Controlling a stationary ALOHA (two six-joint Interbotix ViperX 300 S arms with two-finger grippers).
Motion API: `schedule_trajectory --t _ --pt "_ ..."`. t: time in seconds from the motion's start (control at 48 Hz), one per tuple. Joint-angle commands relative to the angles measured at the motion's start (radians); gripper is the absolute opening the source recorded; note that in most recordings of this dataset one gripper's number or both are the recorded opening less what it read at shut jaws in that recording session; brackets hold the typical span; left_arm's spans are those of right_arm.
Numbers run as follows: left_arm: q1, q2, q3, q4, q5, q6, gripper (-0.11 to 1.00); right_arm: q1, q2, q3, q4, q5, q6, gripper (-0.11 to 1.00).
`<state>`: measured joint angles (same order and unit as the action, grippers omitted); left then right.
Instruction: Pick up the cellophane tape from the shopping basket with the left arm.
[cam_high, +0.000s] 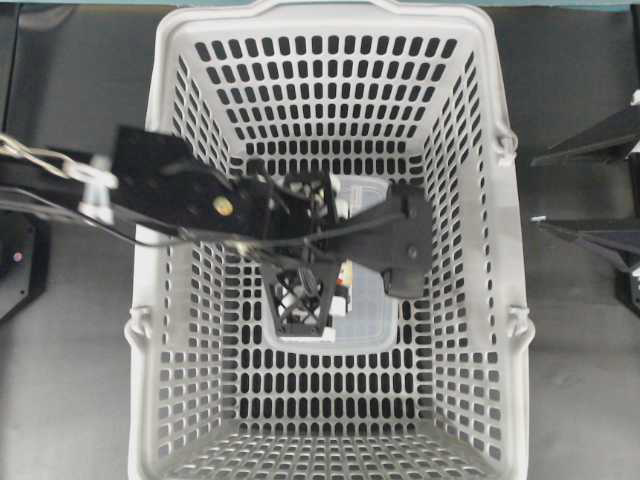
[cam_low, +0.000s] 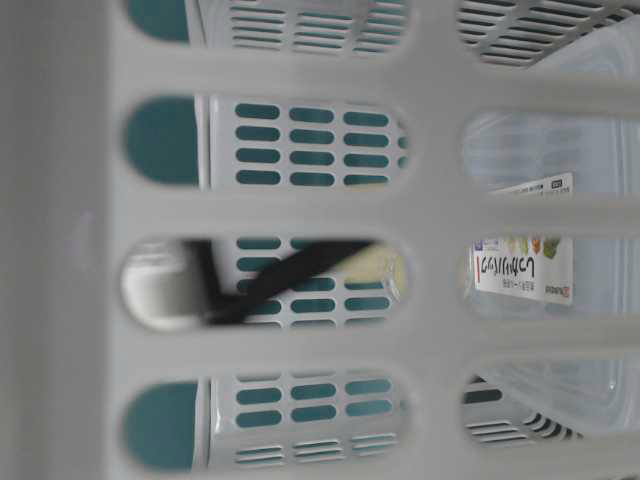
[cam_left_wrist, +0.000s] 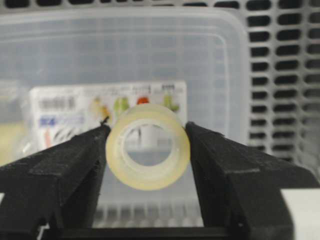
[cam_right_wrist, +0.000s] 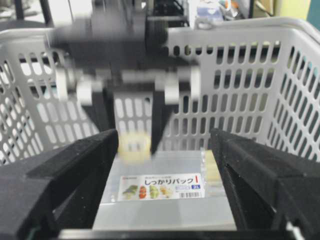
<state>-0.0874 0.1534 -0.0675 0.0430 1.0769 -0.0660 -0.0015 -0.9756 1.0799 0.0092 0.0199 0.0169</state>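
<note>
Shopping basket (cam_high: 500, 250): light-grey slotted walls and floor — holds a clear plastic container (cam_high: 372, 310) lying flat, printed label (cam_right_wrist: 161, 186) facing up.
Cellophane tape (cam_left_wrist: 148, 146): pale translucent roll, inside the basket above the container.
Left gripper (cam_left_wrist: 148, 150): clenched on the tape, a finger pressing each side of the roll.
Right gripper (cam_right_wrist: 165, 165): outside the basket — fingers spread wide, holding nothing.

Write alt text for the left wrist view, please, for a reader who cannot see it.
A small roll of clear cellophane tape is clamped between the two black fingers of the left gripper. Behind it lies a translucent plastic lidded container with a printed label, inside the light-grey slotted shopping basket.
</note>
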Motion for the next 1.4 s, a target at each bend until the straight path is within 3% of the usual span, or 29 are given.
schedule_trajectory --t 0.0,0.146,0.271,1.376 --pt "-0.002 -0.052 -0.129 0.002 0.124 0.000 0.50 -0.002 0.005 -0.009 0.005 -0.018 0.002 0.72" --pt "-0.002 -0.061 -0.290 0.003 0.252 -0.002 0.50 -0.002 0.005 -0.009 0.006 -0.029 0.002 0.72" --pt "0.002 -0.048 -0.362 0.003 0.333 0.002 0.50 -0.002 0.005 -0.009 0.005 -0.032 0.002 0.72" --pt "0.003 -0.012 -0.360 0.003 0.353 0.000 0.50 -0.002 0.005 -0.008 0.006 -0.037 0.002 0.72"
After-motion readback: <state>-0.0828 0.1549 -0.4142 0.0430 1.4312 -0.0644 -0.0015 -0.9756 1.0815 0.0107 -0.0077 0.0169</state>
